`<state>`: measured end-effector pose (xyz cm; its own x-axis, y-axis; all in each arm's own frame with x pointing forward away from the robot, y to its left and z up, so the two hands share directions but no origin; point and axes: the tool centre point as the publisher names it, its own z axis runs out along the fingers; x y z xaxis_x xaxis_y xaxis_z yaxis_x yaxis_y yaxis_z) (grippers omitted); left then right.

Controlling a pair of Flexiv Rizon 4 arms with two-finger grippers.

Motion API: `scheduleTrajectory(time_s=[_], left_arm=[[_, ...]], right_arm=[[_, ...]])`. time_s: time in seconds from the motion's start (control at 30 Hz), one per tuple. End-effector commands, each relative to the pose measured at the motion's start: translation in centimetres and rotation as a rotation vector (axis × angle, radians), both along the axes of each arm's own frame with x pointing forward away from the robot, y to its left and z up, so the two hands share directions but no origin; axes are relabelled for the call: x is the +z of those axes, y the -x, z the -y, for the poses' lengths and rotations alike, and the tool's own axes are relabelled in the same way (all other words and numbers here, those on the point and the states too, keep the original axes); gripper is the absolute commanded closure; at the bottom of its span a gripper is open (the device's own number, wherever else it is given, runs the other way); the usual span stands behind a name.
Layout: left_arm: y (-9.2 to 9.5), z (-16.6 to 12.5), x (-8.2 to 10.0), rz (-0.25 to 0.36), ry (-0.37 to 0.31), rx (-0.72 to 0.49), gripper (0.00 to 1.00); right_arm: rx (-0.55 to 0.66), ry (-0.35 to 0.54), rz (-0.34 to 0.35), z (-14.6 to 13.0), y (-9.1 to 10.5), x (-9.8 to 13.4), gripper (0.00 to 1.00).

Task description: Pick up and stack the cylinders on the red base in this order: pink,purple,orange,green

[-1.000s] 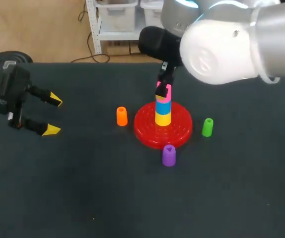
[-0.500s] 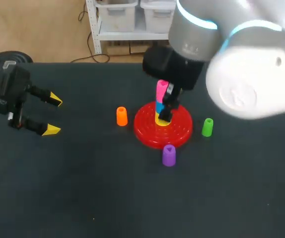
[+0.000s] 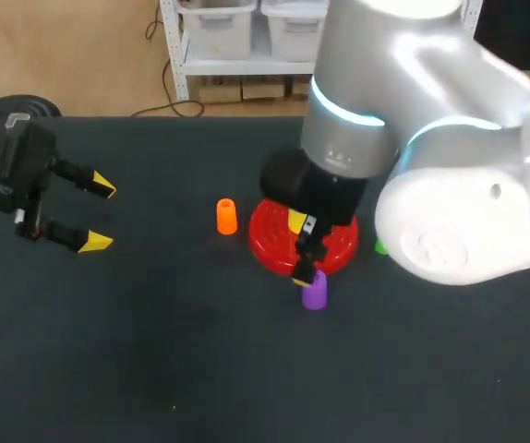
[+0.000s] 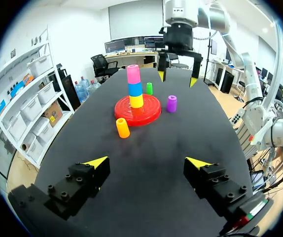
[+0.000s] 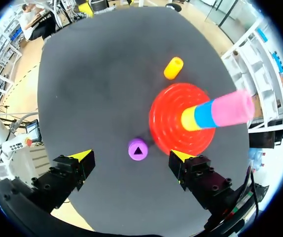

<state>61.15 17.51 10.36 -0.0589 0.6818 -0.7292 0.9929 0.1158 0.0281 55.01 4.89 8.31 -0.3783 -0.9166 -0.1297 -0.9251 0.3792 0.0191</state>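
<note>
On the red base [image 4: 126,114] stands a stack of yellow, blue and, on top, the pink cylinder [image 4: 133,74]; the right wrist view shows the pink cylinder [image 5: 230,108] above the base [image 5: 171,123]. The purple cylinder [image 3: 314,293] stands upright just in front of the base. My right gripper [image 3: 299,249] hangs open above it, and the purple cylinder [image 5: 138,149] is still below the spread fingers. The orange cylinder [image 3: 226,216] stands left of the base. My right arm hides nearly all of the green cylinder [image 4: 149,88] in the head view. My left gripper [image 3: 97,215] is open and empty at the far left.
My bulky right arm covers the back part of the table's right half and the stack in the head view. In the left wrist view, dark tabletop stretches between my left gripper [image 4: 146,163] and the orange cylinder [image 4: 123,128].
My right gripper has left the top of the stack, where the pink cylinder stays, and swung forward and down over the purple cylinder. The left arm has not moved.
</note>
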Motion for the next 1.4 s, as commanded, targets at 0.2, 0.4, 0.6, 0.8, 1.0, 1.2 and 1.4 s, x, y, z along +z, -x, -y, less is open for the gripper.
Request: scheduleTrajectory(time_s=[0.2,0.4,0.6,0.8,1.0,1.2,1.4], left_arm=[[0.0,-0.1,-0.1,0.004,0.003,0.000,0.00],[0.0,-0.1,-0.1,0.004,0.003,0.000,0.00],[0.0,-0.1,-0.1,0.004,0.003,0.000,0.00],[0.0,-0.1,-0.1,0.004,0.003,0.000,0.00],[0.0,-0.1,-0.1,0.004,0.003,0.000,0.00],[0.0,-0.1,-0.1,0.004,0.003,0.000,0.00],[0.0,-0.1,-0.1,0.004,0.003,0.000,0.00]], right_arm=[[-0.011,0.034,-0.027,0.4,-0.2,-2.9,0.00],[-0.012,0.054,-0.040,0.5,-0.1,-4.2,0.00],[-0.012,0.056,-0.047,0.5,-0.3,-5.0,0.00],[-0.014,0.059,-0.067,0.6,-0.2,-5.7,0.00],[-0.012,0.057,-0.078,0.5,-0.3,-6.1,0.00],[-0.010,0.055,-0.082,0.5,-0.4,-6.3,0.00],[-0.013,0.057,-0.087,0.6,-0.6,-6.5,0.00]])
